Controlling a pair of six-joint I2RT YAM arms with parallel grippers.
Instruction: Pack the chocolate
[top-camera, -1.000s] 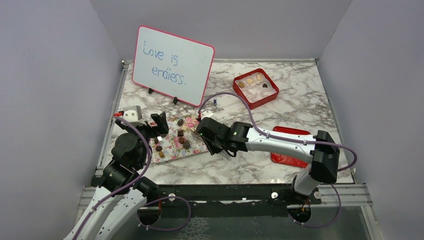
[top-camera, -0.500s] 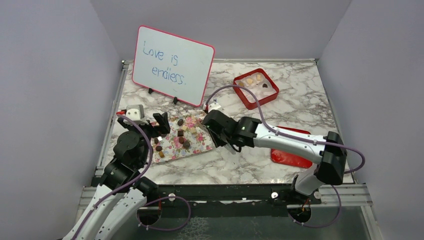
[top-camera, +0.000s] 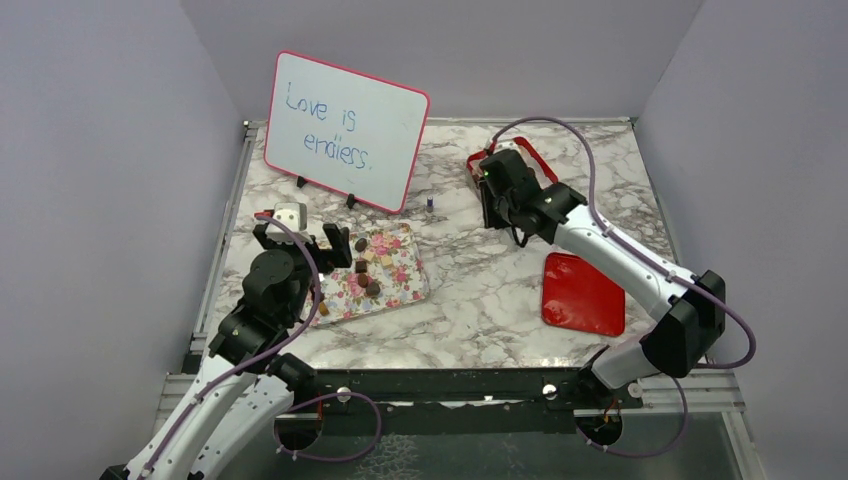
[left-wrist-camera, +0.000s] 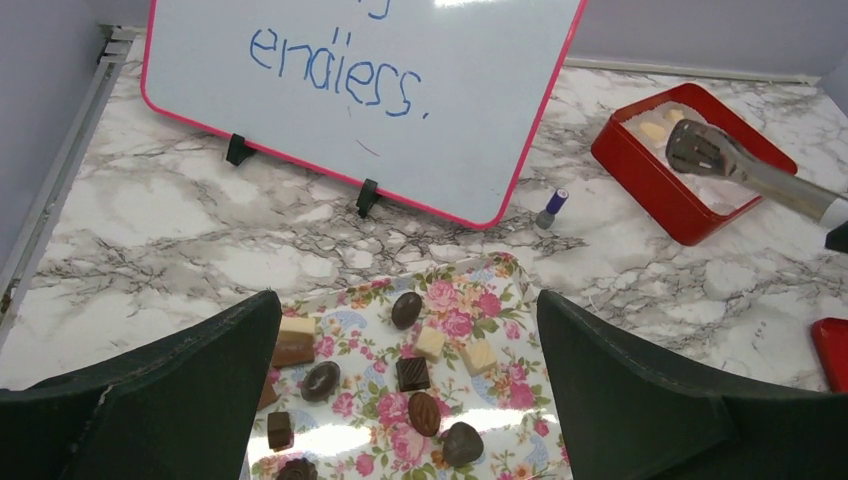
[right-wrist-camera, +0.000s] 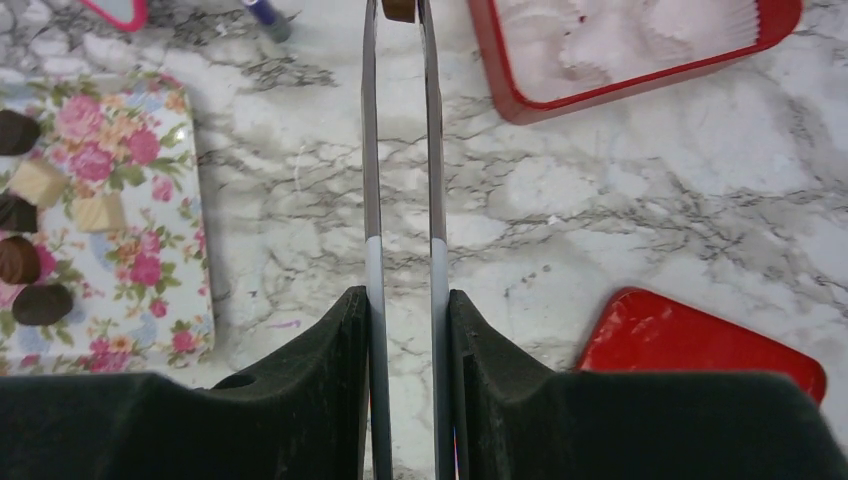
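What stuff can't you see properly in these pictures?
The chocolate in the tongs: right wrist view, top edge cuts it off; only a brown bit shows.
The red box: top view, the right arm covers most of it; its candies can't be counted.
The floral tray: left wrist view, the open left gripper hides its sides.
The purple-capped thing by the whiteboard: too small to name.

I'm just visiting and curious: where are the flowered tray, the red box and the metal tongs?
flowered tray (top-camera: 402, 276), top view, bare right part.
red box (left-wrist-camera: 640, 190), left wrist view, outer wall.
metal tongs (left-wrist-camera: 700, 148), left wrist view, its tip.
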